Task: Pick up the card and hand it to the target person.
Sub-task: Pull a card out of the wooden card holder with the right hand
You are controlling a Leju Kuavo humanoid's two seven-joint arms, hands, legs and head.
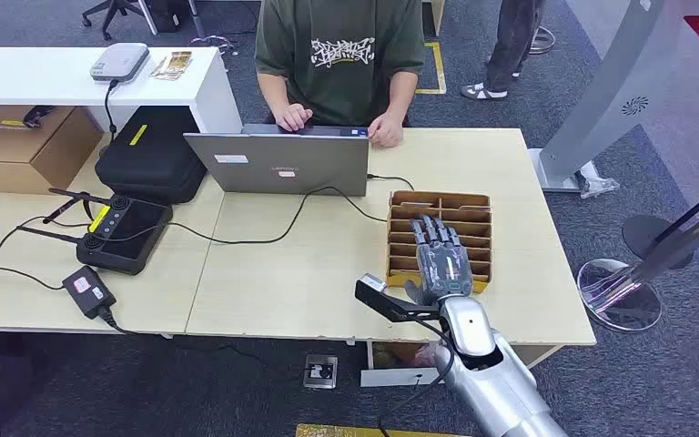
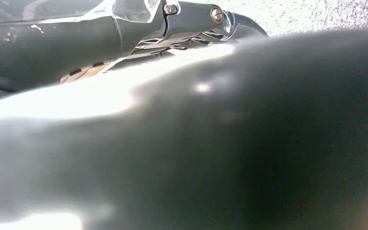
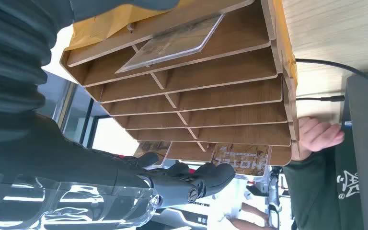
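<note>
The right hand (image 1: 440, 259) is hovering over the wooden card rack (image 1: 482, 218) on the table (image 1: 282, 282), fingers stretched flat and holding nothing. A card (image 3: 172, 43) is lying in one rack slot, seemingly a near one. A person (image 1: 341, 55) is typing at a laptop (image 1: 278, 162) beyond.

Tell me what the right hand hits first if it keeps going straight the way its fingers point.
The right hand hovers over the wooden card rack, fingers pointing across it toward the person. Going straight, it would probably pass above the slots and first meet the rack's far edge or the black cable behind it; height is unclear.
</note>
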